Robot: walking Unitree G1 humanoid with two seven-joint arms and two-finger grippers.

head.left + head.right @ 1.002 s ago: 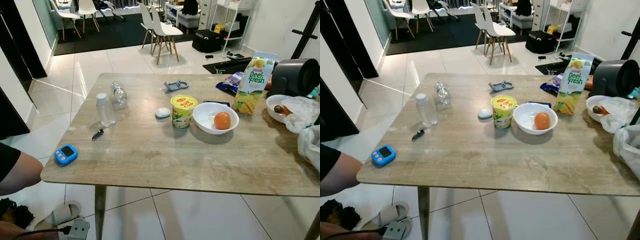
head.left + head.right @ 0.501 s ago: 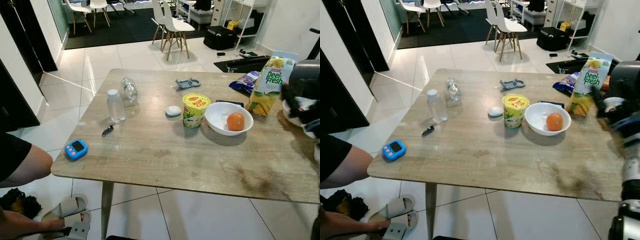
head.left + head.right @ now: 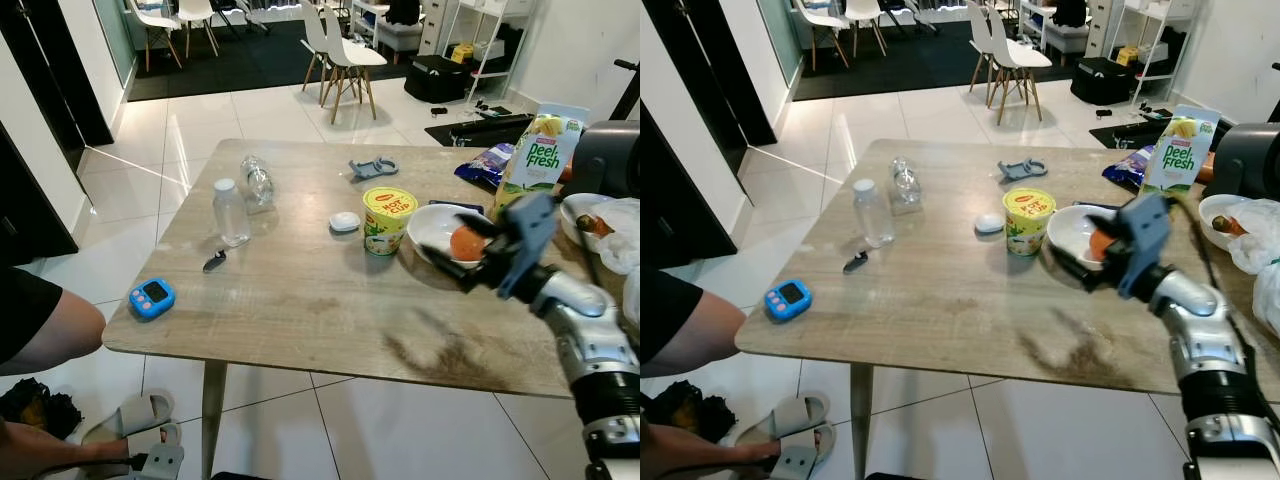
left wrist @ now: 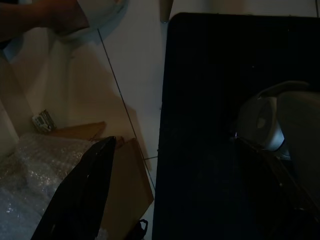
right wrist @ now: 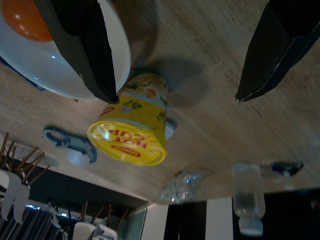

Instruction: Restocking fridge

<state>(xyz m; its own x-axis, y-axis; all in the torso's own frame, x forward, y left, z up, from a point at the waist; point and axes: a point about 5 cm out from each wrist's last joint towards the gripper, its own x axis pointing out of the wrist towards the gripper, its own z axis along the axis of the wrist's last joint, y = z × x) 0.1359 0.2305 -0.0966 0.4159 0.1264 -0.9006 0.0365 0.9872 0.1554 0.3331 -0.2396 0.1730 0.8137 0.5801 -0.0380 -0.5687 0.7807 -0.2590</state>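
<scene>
On the wooden table (image 3: 300, 310) stand a yellow instant-noodle cup (image 3: 391, 220), a white bowl (image 3: 432, 222) holding an orange (image 3: 465, 243), and a Peel Fresh juice carton (image 3: 540, 160) at the far right. My right gripper (image 3: 468, 252) reaches in from the right and hovers just above the bowl's near side, open, with nothing between its fingers. In the right wrist view the cup (image 5: 132, 132) lies between the spread fingers (image 5: 80, 50), with the orange (image 5: 22, 17) beside one of them. My left gripper (image 4: 175, 200) hangs idle over dark floor.
Towards the left of the table are a clear bottle (image 3: 231, 212), a crushed bottle (image 3: 257, 180), a blue timer (image 3: 152, 297) and a small dark object (image 3: 214, 261). A black appliance (image 3: 610, 155) and a bagged bowl (image 3: 600, 215) crowd the right end. A person's leg (image 3: 40, 330) is at the left.
My right arm has swung in from the right edge and now hovers over the bowl with the orange. The things on the table have not moved.
</scene>
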